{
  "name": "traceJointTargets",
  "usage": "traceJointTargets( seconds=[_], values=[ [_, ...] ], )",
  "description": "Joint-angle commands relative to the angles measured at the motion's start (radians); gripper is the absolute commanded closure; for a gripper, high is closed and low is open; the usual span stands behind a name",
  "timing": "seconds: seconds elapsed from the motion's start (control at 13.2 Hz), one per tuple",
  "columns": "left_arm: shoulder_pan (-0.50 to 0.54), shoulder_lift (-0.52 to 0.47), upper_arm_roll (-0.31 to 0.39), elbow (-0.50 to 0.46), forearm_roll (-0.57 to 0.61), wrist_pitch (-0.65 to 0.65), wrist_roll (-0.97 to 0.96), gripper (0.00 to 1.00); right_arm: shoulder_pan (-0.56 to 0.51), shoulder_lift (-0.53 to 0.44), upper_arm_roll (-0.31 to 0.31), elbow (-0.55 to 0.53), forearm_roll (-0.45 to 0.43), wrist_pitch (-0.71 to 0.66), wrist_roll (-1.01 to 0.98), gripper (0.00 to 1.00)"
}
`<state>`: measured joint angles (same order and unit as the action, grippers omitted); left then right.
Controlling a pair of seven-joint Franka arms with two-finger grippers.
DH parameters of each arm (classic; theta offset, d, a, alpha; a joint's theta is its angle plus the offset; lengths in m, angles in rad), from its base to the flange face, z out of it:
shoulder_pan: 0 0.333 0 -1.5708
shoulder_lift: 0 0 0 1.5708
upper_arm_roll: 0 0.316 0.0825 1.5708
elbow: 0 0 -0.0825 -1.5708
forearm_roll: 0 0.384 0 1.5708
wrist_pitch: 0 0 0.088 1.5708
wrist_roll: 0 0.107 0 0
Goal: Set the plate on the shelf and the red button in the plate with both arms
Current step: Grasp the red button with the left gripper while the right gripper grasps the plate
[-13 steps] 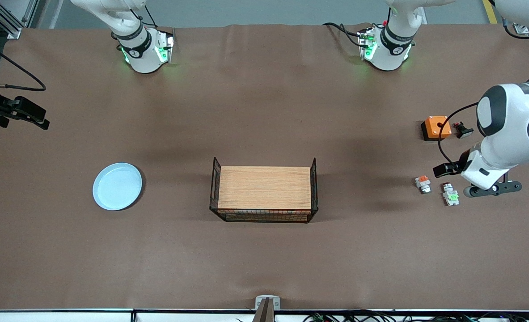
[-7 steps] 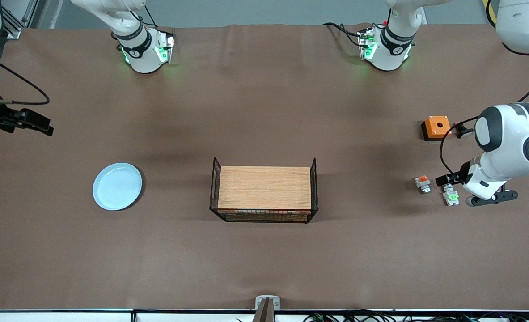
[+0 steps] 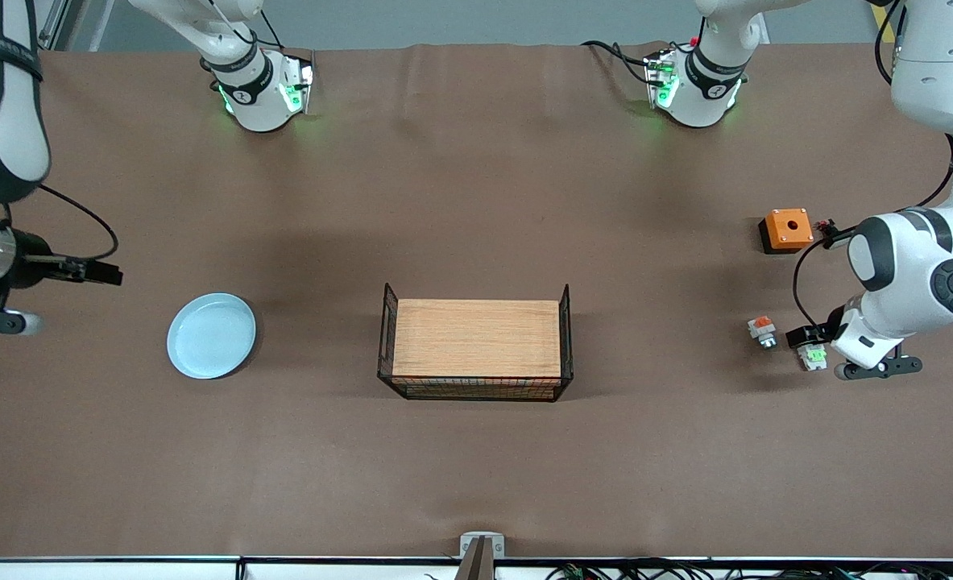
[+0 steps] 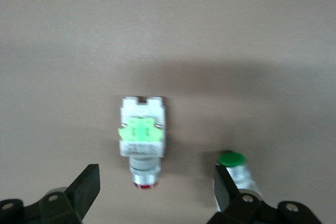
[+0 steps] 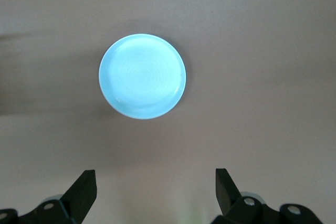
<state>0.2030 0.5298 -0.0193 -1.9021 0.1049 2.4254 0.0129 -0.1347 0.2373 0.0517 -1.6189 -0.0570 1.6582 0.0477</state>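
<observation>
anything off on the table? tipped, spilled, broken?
Nothing stands out. The pale blue round plate sits flat and unbroken; the small push-button unit with a green block and red cap lies on its side below the open left gripper. No spills show.

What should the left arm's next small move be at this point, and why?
Probably a short descent onto the red button. The left gripper is open, nothing between its fingers, and the button lies on the table almost centred in the gap. The right gripper, also open, is still short of the plate.
</observation>
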Motion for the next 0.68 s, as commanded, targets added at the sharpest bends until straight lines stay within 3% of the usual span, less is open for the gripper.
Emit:
traceJointTargets(
  seconds=[0.0, 0.15, 0.3, 0.53, 0.6],
  values=[
    [0.016, 0.027, -0.005, 0.005, 0.021, 0.040, 0.015, 0.07, -0.032, -0.023, 0.010, -0.120, -0.018, 0.115, -0.014, 0.00],
    [0.021, 0.050, -0.005, 0.005, 0.021, 0.078, 0.015, 0.10, -0.042, -0.027, 0.010, -0.217, -0.018, 0.248, -0.041, 0.00],
    [0.027, 0.062, -0.005, 0.005, 0.021, 0.090, 0.015, 0.22, -0.063, -0.026, 0.010, -0.313, -0.018, 0.398, -0.042, 0.00],
    [0.026, 0.076, -0.005, 0.008, 0.021, 0.090, 0.015, 0.53, -0.085, -0.026, 0.010, -0.439, -0.018, 0.602, -0.049, 0.00],
    [0.026, 0.078, -0.005, 0.006, 0.021, 0.090, 0.015, 0.72, -0.089, -0.021, 0.010, -0.470, -0.018, 0.656, -0.057, 0.00]
  ],
)
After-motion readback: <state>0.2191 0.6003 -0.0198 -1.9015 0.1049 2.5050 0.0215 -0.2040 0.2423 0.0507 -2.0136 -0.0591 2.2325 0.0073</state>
